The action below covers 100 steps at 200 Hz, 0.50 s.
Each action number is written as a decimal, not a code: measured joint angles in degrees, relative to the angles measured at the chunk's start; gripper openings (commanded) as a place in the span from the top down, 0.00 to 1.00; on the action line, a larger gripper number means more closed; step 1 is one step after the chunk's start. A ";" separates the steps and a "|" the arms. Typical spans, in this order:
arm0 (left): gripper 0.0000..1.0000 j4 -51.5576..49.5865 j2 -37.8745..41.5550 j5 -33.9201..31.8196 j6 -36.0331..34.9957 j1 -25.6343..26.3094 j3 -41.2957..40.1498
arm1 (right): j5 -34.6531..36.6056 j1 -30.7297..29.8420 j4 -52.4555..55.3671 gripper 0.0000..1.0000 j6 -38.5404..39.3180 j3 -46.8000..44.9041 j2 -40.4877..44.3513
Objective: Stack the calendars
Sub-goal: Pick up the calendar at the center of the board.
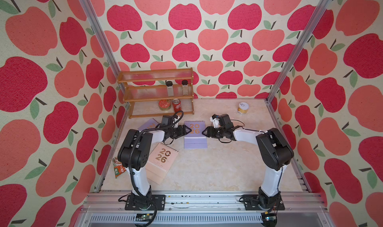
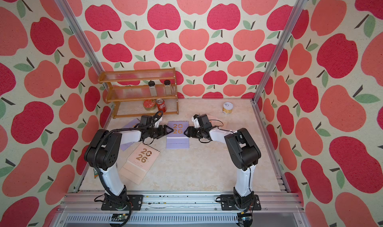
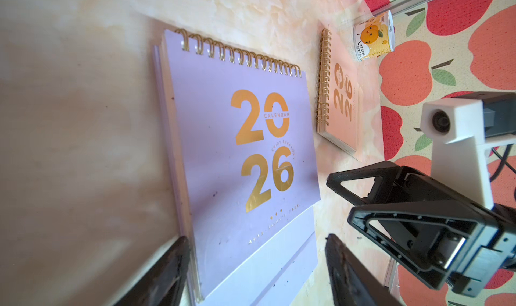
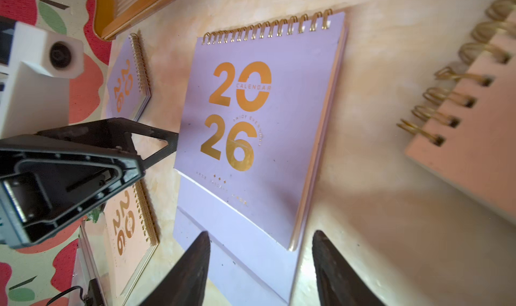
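The central lavender calendar (image 1: 195,135) lies flat in the middle of the table (image 1: 217,174). Its gold spiral is toward the back wall, the gold "2026" faces up, and a paler flap spreads toward the front. The two grippers flank it, with the left gripper (image 1: 188,130) at its left edge and the right gripper (image 1: 203,132) at its right edge, tips pointing at each other across the cover.

The left gripper's jaws stand apart with nothing pinched. In the right wrist view, one of its fingers (image 4: 173,142) reaches the calendar's left edge low by the table, and the other sits higher. The right gripper is likewise spread and holds nothing. In the left wrist view, its lower finger (image 3: 333,179) sits just beside the right edge, with a sliver of table between.

The second lavender calendar (image 1: 147,124) lies at the back left near the foot of the wooden shelf (image 1: 157,95), mostly covered by the left arm. The front peach calendar (image 1: 162,161) lies tilted at the front left, beside that arm's upright link. The second peach calendar (image 3: 342,114) lies off the central one's right side, apart from it — in the top views the right wrist hides nearly all of it.

Farther out, a crinkly snack packet (image 1: 117,168) sits at the table's left edge. The shelf carries two black-capped jars (image 1: 170,89) on its middle tier, and a red tin (image 1: 164,104) and a red can (image 1: 176,105) on its lowest. A yellow-and-white can (image 1: 243,107) stands alone at the back right.
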<state>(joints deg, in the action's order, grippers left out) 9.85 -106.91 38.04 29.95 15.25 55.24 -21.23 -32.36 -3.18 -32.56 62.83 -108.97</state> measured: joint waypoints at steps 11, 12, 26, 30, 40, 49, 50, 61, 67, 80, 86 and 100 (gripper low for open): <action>0.24 -0.35 0.00 -0.04 0.00 -0.04 0.00 | 0.55 0.00 0.74 0.39 0.15 0.31 -0.20; 0.24 -0.37 0.00 -0.04 -0.02 -0.04 0.00 | 0.57 0.00 0.76 0.39 0.15 0.33 -0.22; 0.24 -0.79 0.00 -0.07 -0.02 -0.07 0.00 | 0.79 0.00 1.20 0.39 0.15 0.94 -0.94; 0.24 -0.87 0.00 -0.07 -0.02 -0.11 0.00 | 0.81 0.00 1.22 0.39 0.13 1.07 -1.18; 0.24 -1.29 -0.02 -0.17 -0.02 -0.11 0.00 | 0.79 0.00 1.38 0.39 0.13 1.46 -1.86; 0.24 -1.49 -0.02 -0.31 -0.04 -0.15 0.00 | 0.79 0.00 1.44 0.39 0.13 1.81 -2.60; 0.24 -1.51 -0.02 -0.33 -0.02 -0.15 0.00 | 0.79 0.00 1.42 0.39 0.13 1.84 -2.64; 0.24 -1.51 -0.02 -0.68 -0.02 -0.31 0.00 | 0.66 0.00 1.38 0.39 0.15 2.21 -3.52; 0.24 -1.51 -0.02 -0.72 0.00 -0.46 0.00 | 0.59 0.00 1.40 0.39 0.15 2.58 -3.74; 0.24 -1.51 -0.13 -0.72 0.00 -0.87 0.00 | 0.63 0.00 1.62 0.39 0.17 3.39 -4.28; 0.24 -1.49 -0.28 -0.72 0.02 -1.05 0.00 | 0.61 0.00 1.66 0.39 0.17 3.76 -4.61; 0.24 -1.40 -0.74 -0.59 0.04 -1.29 0.00 | 0.61 -0.02 1.79 0.39 0.37 4.55 -5.20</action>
<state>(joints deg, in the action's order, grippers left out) 8.45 -107.66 37.45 30.00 13.96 55.24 -20.62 -32.38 -1.39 -32.18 67.37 -114.17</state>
